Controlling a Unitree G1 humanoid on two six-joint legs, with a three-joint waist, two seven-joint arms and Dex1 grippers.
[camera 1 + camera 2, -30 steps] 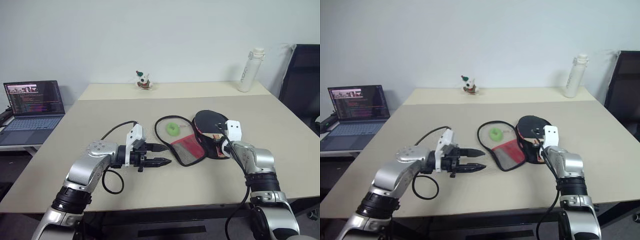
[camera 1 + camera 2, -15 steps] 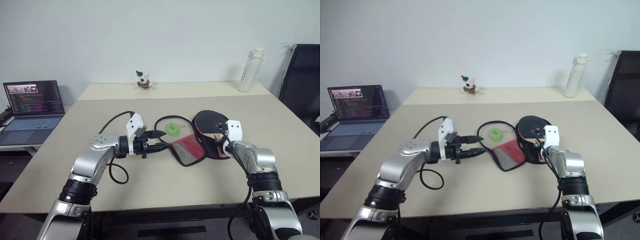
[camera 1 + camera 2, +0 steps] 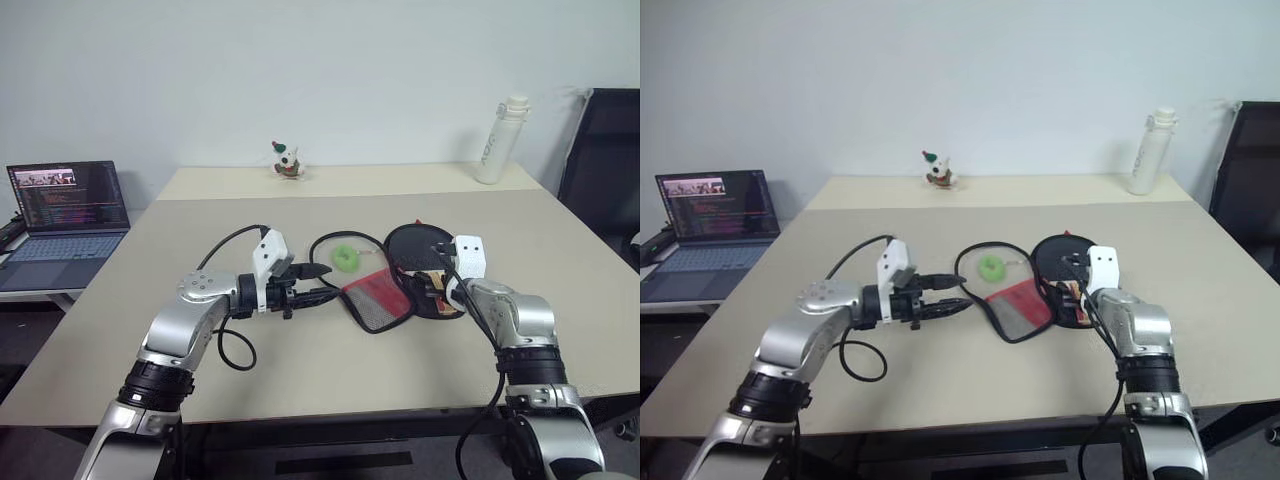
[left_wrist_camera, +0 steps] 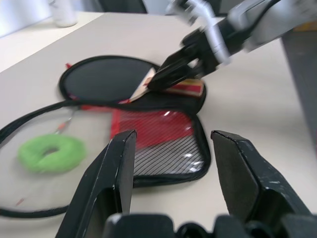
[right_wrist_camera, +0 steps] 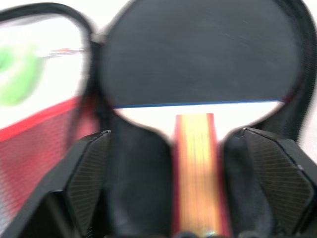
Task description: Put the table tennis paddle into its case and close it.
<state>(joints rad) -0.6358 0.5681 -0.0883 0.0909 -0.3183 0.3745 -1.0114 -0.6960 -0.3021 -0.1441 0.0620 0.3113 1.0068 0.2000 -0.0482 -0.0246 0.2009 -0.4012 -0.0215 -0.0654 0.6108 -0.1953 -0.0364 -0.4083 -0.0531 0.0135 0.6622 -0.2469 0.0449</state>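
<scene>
Paddle [image 5: 198,74] is lying in the open half of the case [image 3: 378,300], handle toward me, lid flap with the red mesh panel folded out to the paddle's left. Right gripper [image 4: 166,77] jaws wide apart over the handle, holding nothing. Left gripper [image 3: 322,283] half open, empty, just left of the flap. My worry: if I grab the flap low, the soft fabric drags the whole case and slides the paddle off, or the green ring tag [image 3: 346,257] gets folded in and jams the zip.

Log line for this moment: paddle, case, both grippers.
paddle: lying in open case | right gripper: open, fingers either side of handle | left gripper: open, beside case flap | zip: not closed
</scene>
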